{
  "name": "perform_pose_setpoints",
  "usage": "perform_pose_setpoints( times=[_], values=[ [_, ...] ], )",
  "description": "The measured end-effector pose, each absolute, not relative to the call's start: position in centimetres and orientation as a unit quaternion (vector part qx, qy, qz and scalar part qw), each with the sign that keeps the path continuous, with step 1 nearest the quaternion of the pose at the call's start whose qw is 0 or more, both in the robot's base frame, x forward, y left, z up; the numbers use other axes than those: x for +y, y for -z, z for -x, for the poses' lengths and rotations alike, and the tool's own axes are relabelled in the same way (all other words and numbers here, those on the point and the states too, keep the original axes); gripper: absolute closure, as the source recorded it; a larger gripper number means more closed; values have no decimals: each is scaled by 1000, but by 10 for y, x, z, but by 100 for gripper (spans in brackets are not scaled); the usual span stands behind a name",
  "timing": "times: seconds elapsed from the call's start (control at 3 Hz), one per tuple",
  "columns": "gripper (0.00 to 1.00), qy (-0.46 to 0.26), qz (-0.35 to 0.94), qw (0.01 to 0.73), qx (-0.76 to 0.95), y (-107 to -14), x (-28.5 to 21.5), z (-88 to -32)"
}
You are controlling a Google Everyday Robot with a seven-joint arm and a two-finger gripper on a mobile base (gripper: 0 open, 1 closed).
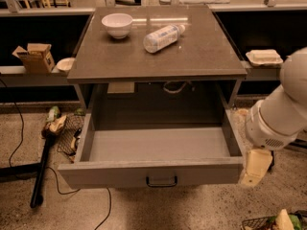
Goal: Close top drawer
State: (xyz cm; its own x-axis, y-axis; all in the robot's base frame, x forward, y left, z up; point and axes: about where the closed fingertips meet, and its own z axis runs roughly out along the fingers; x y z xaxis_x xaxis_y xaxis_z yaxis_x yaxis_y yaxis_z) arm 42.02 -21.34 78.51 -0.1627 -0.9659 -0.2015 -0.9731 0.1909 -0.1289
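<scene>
**Well, wide gray top drawer [158, 145] open, cream gripper [255, 167] unreadable**

Your shallow top drawer stands pulled out beneath the square gray table [201, 56]. The gripper hangs just beside its right front corner; apart or together, you cannot tell. The white arm [280, 116] runs off frame.

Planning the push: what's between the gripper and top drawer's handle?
Only bare front of the top drawer, in the camera view; the gripper sits off its right corner.

Speckled floor [211, 210] spreads around the gray table [206, 51]; a low ledge [19, 76] runs past its left and right edges.
</scene>
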Motion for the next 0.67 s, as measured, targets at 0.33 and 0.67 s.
perform_pose_setpoints(
  times=[0.33, 0.67],
  values=[
    [2, -48, 643, 123, 755, -744, -214, -400],
    [26, -62, 644, 124, 753, -725, -217, -386]
  ],
)
